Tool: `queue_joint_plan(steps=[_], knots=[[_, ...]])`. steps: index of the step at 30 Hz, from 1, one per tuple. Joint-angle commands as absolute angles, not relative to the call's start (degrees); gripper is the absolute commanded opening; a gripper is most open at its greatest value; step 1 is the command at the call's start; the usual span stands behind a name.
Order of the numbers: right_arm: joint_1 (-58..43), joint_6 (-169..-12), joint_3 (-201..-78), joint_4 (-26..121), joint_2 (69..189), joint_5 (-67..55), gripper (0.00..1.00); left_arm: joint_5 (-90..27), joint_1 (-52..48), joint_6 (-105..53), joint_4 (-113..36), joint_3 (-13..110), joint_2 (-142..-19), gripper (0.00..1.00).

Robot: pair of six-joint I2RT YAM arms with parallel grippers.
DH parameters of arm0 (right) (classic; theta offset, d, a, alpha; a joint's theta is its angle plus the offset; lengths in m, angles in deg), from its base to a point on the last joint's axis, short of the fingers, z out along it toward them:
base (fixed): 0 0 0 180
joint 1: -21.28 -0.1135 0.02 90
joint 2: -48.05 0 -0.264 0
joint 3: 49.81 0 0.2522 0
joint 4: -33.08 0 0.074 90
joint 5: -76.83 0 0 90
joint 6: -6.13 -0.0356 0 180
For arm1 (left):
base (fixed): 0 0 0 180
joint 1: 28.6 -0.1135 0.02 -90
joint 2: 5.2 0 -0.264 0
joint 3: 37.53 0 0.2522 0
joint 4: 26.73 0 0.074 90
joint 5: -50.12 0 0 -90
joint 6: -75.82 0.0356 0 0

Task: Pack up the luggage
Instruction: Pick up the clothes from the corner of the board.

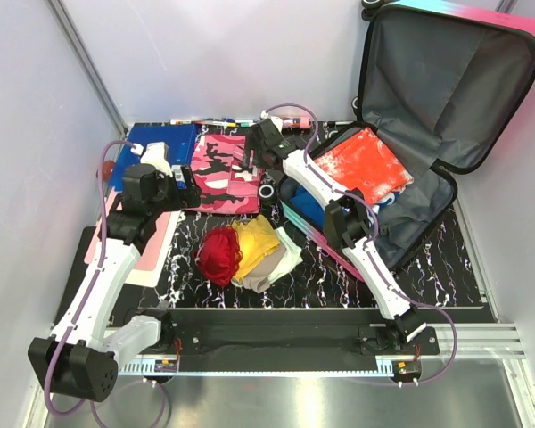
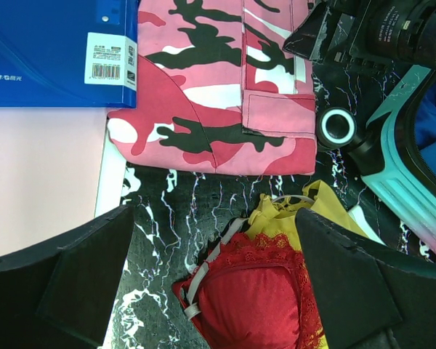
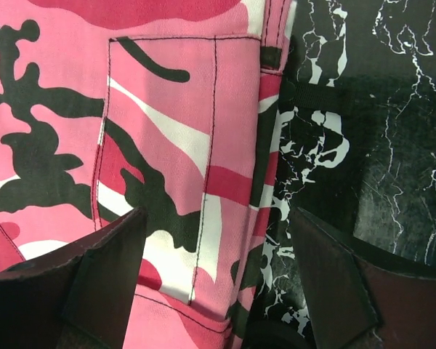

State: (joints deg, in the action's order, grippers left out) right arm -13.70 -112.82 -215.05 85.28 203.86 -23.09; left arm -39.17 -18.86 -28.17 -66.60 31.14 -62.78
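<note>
The luggage [image 1: 428, 192] lies open at the right, with its grey-lined lid [image 1: 446, 80] standing up. An orange-red garment [image 1: 366, 165] and something blue lie in its base. A folded pink camouflage garment [image 1: 223, 174] lies left of it. My right gripper [image 1: 260, 135] is open, and in the right wrist view [image 3: 214, 283] it straddles the camouflage garment's [image 3: 131, 109] right edge. My left gripper [image 1: 185, 183] is open and holds nothing. In the left wrist view [image 2: 214, 276] it hovers above a red lace bra [image 2: 254, 298] on a pile of yellow and beige clothes [image 1: 259, 245].
A blue folder [image 1: 156, 147] lies at the back left, and a pale pink sheet [image 1: 152, 245] lies under the left arm. Pens [image 1: 214, 122] lie along the back edge. One luggage wheel [image 2: 338, 127] sits between the camouflage garment and the teal shell [image 2: 407, 182].
</note>
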Motion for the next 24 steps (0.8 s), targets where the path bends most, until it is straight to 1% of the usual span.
queue_joint_plan(steps=[1, 11, 16, 22, 24], knots=[[-13.8, -114.0, -216.9, 84.6, 205.7, -23.8, 0.85, -38.7, -18.5, -28.7, -64.8, 31.9, -61.9, 0.99], [-13.7, -115.8, -219.6, 84.4, 208.8, -20.0, 0.84, -38.9, -18.5, -28.6, -64.8, 32.1, -61.9, 0.99], [-13.7, -116.7, -219.6, 82.9, 209.6, -17.0, 0.79, -39.0, -18.5, -28.6, -64.8, 31.9, -61.8, 0.99], [-13.6, -116.5, -219.3, 82.8, 210.1, -17.4, 0.75, -39.0, -18.5, -28.6, -64.8, 31.9, -61.8, 0.99], [-13.7, -116.5, -219.3, 82.7, 210.4, -17.1, 0.68, -38.9, -18.4, -28.6, -64.8, 32.0, -61.8, 0.99]])
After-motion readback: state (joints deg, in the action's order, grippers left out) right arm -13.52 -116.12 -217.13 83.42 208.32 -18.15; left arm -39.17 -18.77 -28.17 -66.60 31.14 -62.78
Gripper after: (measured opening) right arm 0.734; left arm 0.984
